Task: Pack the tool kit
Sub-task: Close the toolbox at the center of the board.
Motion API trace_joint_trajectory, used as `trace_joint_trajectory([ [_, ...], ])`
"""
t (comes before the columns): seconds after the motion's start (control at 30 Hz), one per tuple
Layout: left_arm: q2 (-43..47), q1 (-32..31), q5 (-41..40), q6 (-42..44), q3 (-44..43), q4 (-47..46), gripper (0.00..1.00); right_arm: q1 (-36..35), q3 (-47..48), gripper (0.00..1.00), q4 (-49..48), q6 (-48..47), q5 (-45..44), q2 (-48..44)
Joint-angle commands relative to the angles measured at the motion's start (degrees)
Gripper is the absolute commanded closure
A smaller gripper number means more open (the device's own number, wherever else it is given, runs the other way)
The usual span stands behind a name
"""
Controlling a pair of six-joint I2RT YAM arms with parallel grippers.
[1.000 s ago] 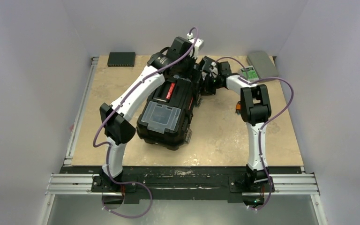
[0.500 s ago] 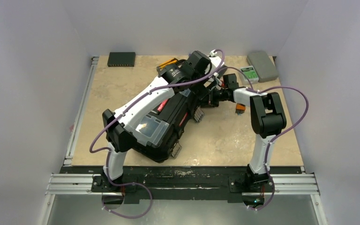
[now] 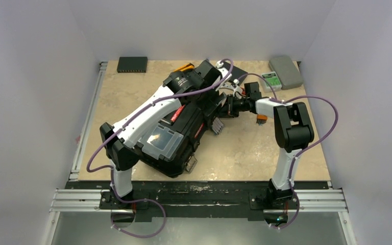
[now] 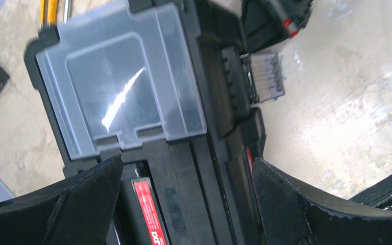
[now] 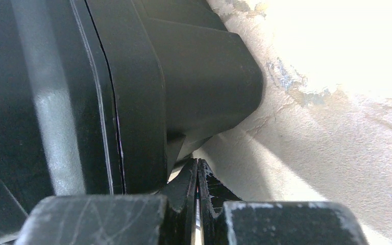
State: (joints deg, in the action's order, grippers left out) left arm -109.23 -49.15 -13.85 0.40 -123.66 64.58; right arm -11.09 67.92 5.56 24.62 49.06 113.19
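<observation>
Left end effector (image 4: 186, 164) gapes wide above the tool kit (image 4: 215, 56).

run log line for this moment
left gripper open over toolbox | right gripper shut at toolbox lower edge | toolbox lid closed

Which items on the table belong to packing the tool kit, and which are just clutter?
Job:
- black toolbox
- yellow-handled tool behind it
- small orange-and-black tool to its right, probably

Lying about:
- flat black box, far left corner
- grey case, far right corner
- green-labelled pack beside the case
</observation>
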Motion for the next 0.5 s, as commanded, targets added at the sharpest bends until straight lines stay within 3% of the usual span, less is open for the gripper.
trace_joint_trajectory([
  [0.0, 4.5, -0.9, -6.2, -3.1, 4.3, 1.2, 0.06, -1.5, -3.4, 1.0, -1.4, 3.1, 6.5, -4.4],
  [0.2, 6.4, -2.6, -5.9, -2.5, 3.5, 2.1, 0.09, -1.4, -6.6, 1.0, -3.7, 5.2, 7.3, -8.4],
  [0.47, 5.2, -3.8, 1.1, -1.3, 1.0, 2.7, 0.28, -1.5, -7.1, 1.0, -3.7, 6.6, 6.4, -11.5],
])
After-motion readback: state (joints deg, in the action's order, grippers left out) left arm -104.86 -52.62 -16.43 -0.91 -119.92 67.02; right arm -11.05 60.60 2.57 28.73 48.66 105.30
